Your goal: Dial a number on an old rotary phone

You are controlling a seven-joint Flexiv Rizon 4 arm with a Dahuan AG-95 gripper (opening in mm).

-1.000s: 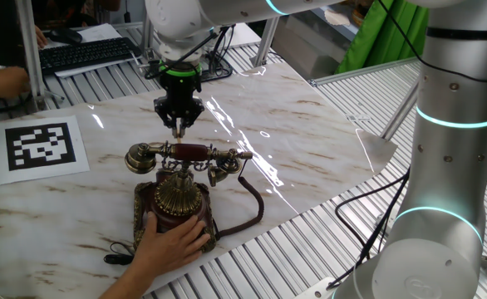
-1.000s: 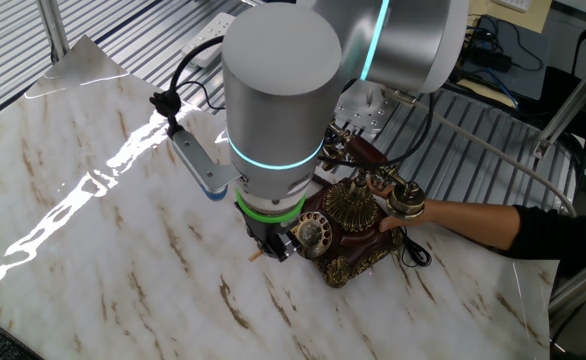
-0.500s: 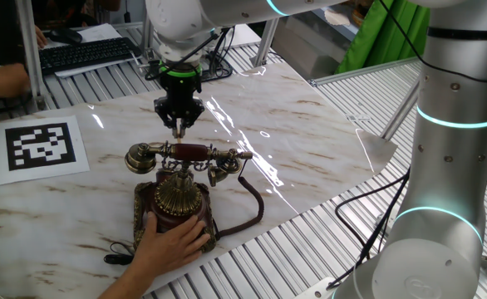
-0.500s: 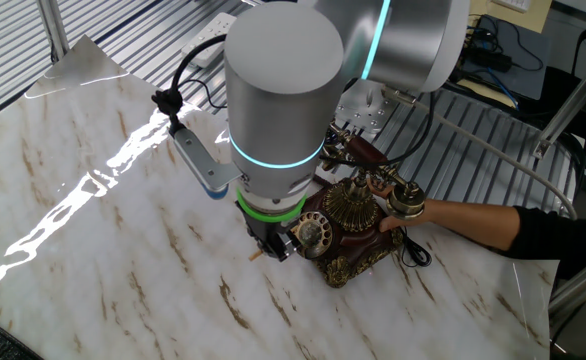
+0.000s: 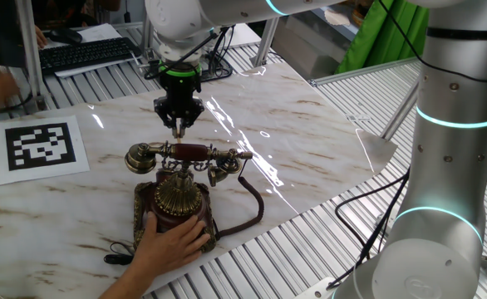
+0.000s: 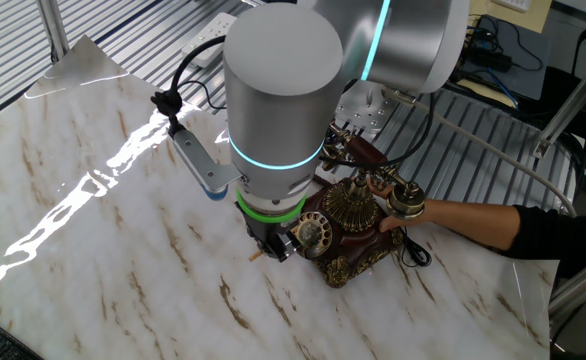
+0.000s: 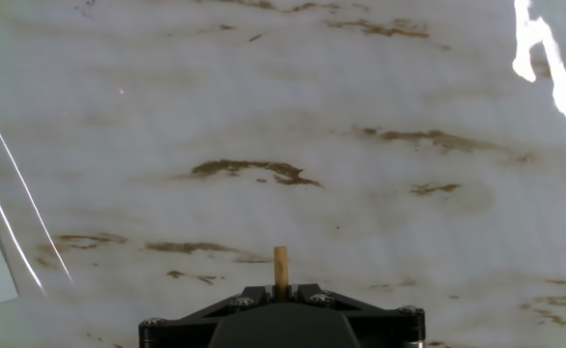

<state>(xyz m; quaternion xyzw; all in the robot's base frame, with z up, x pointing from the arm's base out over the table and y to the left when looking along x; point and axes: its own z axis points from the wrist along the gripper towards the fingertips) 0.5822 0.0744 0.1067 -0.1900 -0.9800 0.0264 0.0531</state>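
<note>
The phone (image 5: 177, 195) stands at lower centre of one fixed view on a glossy marble-patterned sheet (image 5: 310, 149), white with brown veins and bright streaks of glare. Its base is dark red-brown wood edged with brass filigree, topped by a ribbed brass dome. The handset (image 5: 185, 154) lies across the cradle, a red-brown bar with flared brass ends, and a dark cord (image 5: 252, 212) loops off to the right. In the other fixed view the round brass dial (image 6: 313, 232) faces the lower left of the frame, just beside the gripper (image 6: 270, 247).

A person's hand (image 5: 173, 245) lies on the near side of the base. The gripper (image 5: 178, 126) hangs above the sheet just behind the handset, its black fingers closed on a thin pale wooden peg (image 7: 281, 268) that points down, clear of the phone. The arm is smooth white with glowing teal rings.

At left lies a white sheet printed with a black square marker (image 5: 41, 145); no writing is legible. A black keyboard (image 5: 86, 54) sits at upper left on the ribbed metal table (image 5: 310, 249).
</note>
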